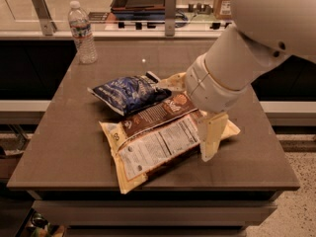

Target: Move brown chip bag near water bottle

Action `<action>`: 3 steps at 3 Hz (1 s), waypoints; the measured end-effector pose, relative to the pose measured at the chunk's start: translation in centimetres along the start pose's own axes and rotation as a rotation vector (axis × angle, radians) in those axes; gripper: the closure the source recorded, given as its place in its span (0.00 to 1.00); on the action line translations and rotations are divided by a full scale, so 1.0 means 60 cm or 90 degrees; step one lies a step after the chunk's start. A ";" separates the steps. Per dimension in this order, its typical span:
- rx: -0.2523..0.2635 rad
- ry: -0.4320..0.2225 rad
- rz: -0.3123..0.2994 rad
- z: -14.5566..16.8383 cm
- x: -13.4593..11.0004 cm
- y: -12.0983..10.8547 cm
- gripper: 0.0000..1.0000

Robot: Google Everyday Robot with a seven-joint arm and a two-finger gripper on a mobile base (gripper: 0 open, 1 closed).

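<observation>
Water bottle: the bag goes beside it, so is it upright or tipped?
Upright: the bottle stands cap up at the table's far corner; gripper at the chip bag's right end.

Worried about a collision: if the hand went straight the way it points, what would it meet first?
Likely the brown chip bag, just ahead of the open hand; depth is unclear.

One brown chip bag [153,147], one blue bag [129,93], one water bottle [82,33], one end effector [185,120] over the table [69,147].

Arm [232,68] from the right, claw [185,118] low at centre, fingers [211,137] wide apart.
</observation>
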State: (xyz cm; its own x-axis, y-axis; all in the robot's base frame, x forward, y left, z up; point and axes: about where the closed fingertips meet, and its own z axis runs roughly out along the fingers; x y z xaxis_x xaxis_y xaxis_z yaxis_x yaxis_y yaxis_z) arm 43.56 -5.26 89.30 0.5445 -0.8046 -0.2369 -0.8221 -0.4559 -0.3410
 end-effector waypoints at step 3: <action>-0.049 0.065 -0.006 0.102 -0.005 -0.032 0.00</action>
State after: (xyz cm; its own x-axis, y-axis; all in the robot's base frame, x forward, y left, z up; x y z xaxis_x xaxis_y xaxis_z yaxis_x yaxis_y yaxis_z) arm 45.98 -1.78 84.44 0.5358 -0.8330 -0.1382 -0.8293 -0.4883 -0.2718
